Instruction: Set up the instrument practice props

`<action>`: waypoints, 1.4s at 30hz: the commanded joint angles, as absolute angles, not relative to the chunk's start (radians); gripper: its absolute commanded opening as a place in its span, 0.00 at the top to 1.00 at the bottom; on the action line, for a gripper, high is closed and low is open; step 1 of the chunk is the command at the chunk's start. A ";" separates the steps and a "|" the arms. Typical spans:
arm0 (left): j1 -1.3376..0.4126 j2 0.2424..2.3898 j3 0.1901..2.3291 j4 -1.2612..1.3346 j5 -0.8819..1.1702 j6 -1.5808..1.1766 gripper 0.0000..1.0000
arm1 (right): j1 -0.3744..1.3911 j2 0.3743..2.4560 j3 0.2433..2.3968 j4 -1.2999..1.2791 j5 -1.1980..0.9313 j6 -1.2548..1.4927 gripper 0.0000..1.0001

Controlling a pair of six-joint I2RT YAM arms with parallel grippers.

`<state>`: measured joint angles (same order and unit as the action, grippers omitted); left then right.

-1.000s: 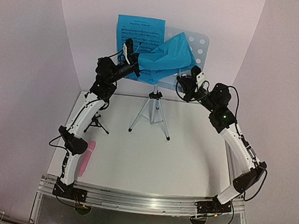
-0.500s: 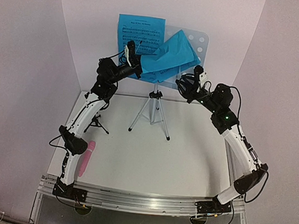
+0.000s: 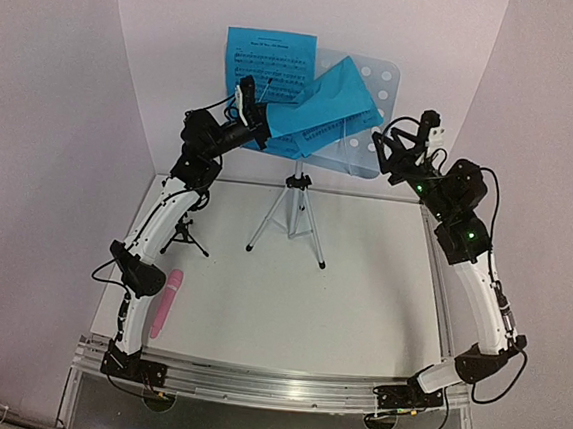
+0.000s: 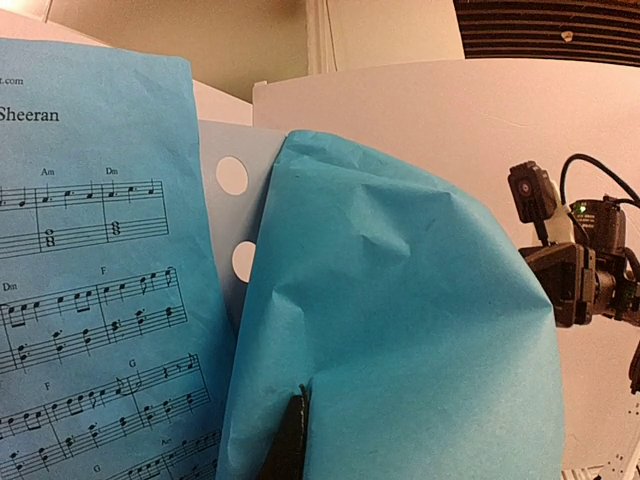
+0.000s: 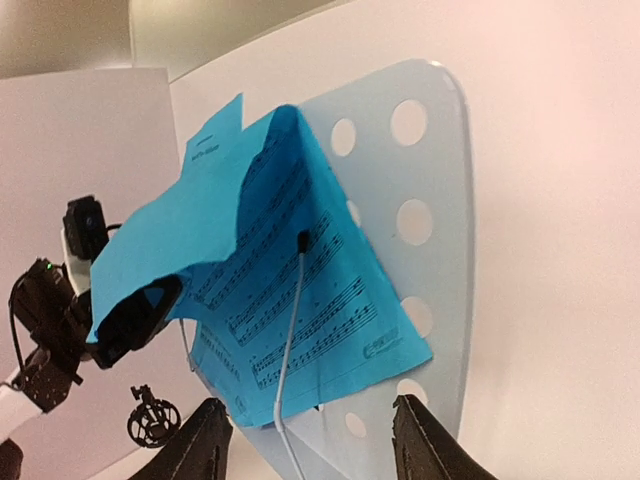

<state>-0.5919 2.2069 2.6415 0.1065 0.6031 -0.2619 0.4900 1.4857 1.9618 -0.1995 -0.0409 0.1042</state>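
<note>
The right gripper (image 3: 401,139) has its fingers spread wide and holds nothing. A second ago they were closed at the lower right edge of the second page (image 3: 331,108). Since then the arm has drawn back to the right, clear of the music stand (image 3: 383,87).

The left gripper (image 3: 257,124) stays pinched on the left edge of that same page, its position unchanged.

In the right wrist view the second page's (image 5: 300,300) lower right corner lies against the perforated desk. Its upper left portion curls forward off the desk and over the left fingers.

The first page (image 3: 270,58) lies flat on the left half of the desk, at the far centre of the table.

Judged from this, the right-hand release is complete, yet the second page is seated along one side only and still needs flattening.

The pink microphone (image 3: 166,304) lies at the near left. The mic stand (image 3: 186,236) stands just beyond it, and neither has been set up yet.
</note>
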 commanded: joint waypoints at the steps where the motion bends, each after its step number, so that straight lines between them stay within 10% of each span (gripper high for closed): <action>1: -0.587 2.140 2.643 0.137 0.618 -0.262 1.00 | 0.472 1.563 2.067 -0.290 0.048 0.208 0.48; 26: -0.587 2.132 2.644 0.143 0.618 -0.272 1.00 | 0.470 1.732 2.284 -0.288 -0.030 0.196 0.57; 42: -0.587 2.127 2.642 0.145 0.617 -0.267 1.00 | 0.469 1.694 2.204 -0.288 -0.012 0.194 1.00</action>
<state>-0.5919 2.1867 2.6415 0.1129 0.6079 -0.2623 0.4713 1.7318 2.2419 -0.3004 -0.0261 0.1936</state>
